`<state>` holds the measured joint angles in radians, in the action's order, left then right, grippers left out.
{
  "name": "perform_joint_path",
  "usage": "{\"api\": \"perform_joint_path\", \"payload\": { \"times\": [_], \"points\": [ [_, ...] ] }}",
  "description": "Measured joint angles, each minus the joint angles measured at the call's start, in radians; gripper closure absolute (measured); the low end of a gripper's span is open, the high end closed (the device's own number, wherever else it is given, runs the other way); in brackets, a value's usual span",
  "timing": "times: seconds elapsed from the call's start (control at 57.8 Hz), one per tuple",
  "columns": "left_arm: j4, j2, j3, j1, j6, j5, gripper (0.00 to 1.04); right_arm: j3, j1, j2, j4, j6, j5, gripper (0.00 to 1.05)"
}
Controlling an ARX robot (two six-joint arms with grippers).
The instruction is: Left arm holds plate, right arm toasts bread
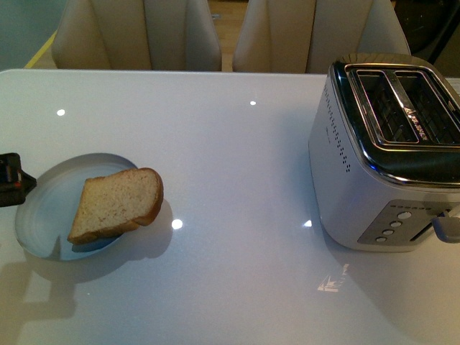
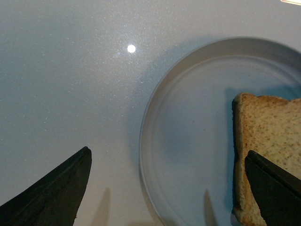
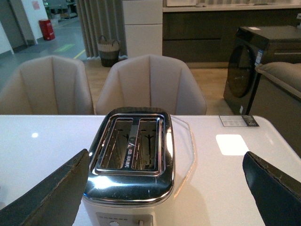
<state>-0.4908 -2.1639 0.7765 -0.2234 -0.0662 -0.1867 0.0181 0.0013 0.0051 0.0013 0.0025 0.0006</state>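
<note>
The left gripper is gaping wide across the plate's left rim. The bread is lying on that plate.

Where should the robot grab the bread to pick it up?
By its rounded end, coming from the toaster side. The bread lies tilted, and that end sticks out over the plate rim, seemingly with room underneath.

The bench is glossy white and smooth, mirroring spots of light. The toaster has a polished chrome top and pale satin sides. The plate is smooth with a faint sheen; the bread is porous and matt.
</note>
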Motion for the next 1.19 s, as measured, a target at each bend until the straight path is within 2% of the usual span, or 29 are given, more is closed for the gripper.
{"api": "perform_joint_path", "payload": {
  "times": [0.381,0.831,1.194],
  "points": [
    [0.014,-0.193,0.121,0.04,0.056,0.081,0.07,0.0,0.0,0.0,0.0,0.0,0.0,0.09],
    [0.056,-0.249,0.181,0.048,0.067,0.098,0.09,0.0,0.0,0.0,0.0,0.0,0.0,0.09],
    [0.107,-0.253,0.202,0.047,0.109,0.079,0.63,0.0,0.0,0.0,0.0,0.0,0.0,0.09]
  ]
}}
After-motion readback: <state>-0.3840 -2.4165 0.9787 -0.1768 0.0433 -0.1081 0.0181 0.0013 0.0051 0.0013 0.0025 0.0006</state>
